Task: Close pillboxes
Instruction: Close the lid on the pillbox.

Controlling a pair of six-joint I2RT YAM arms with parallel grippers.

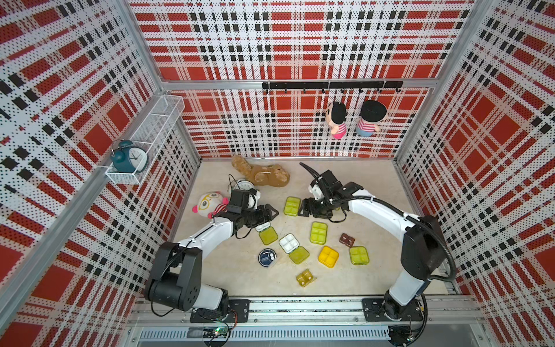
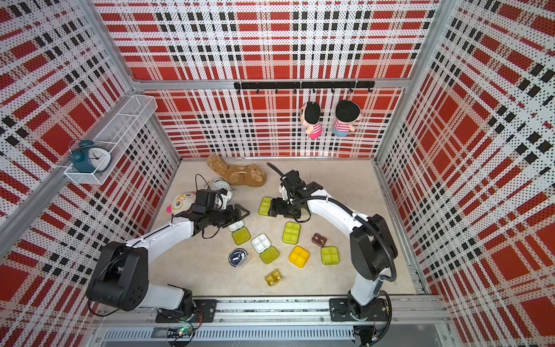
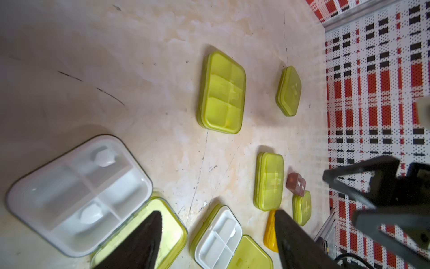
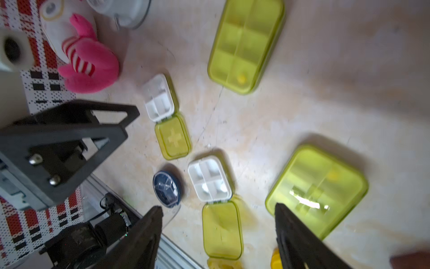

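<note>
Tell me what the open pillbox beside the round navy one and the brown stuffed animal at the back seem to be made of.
Open pillbox: likely hard plastic. White tray opaque, glossy, with bright highlights; lime lid smooth and translucent-looking. Brown stuffed animal: seemingly plush fabric, matte, fuzzy surface, lying limp.

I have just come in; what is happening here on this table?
A robot is closing pillboxes. Its left pincer, open and empty, hangs over an open pillbox with its green lid flipped back. A second open pillbox lies close by. The right pincer, also open and empty, hangs near a closed green pillbox.
</note>
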